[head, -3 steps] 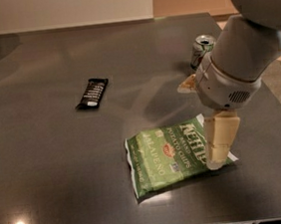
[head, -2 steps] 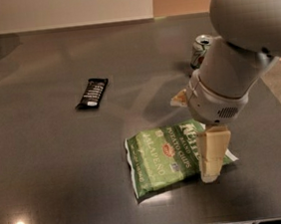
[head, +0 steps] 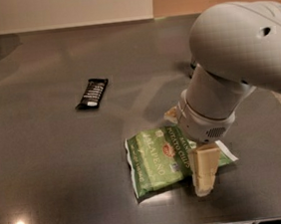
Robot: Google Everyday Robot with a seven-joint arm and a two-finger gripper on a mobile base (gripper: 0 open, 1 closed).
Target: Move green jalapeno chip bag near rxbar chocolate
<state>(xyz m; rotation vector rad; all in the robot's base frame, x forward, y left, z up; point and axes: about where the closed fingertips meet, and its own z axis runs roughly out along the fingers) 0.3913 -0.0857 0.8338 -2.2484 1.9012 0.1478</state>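
Green jalapeno chip bag (head: 158, 162): flat on worktop (head: 60, 157), front centre, well apart from rxbar chocolate (head: 92, 93).
Tool (head: 205, 169): lowered moments ago onto bag's middle; still open, holding nothing yet.
Transfer likely pending.

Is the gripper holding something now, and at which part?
Nothing yet: the gripper is down around the middle of the green jalapeno chip bag, which lies on the table.

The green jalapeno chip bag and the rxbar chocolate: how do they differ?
The green jalapeno chip bag is light green and large; the rxbar chocolate is black and far smaller. The tool stands over the bag's middle, away from the bar. Both lie flat on the table.
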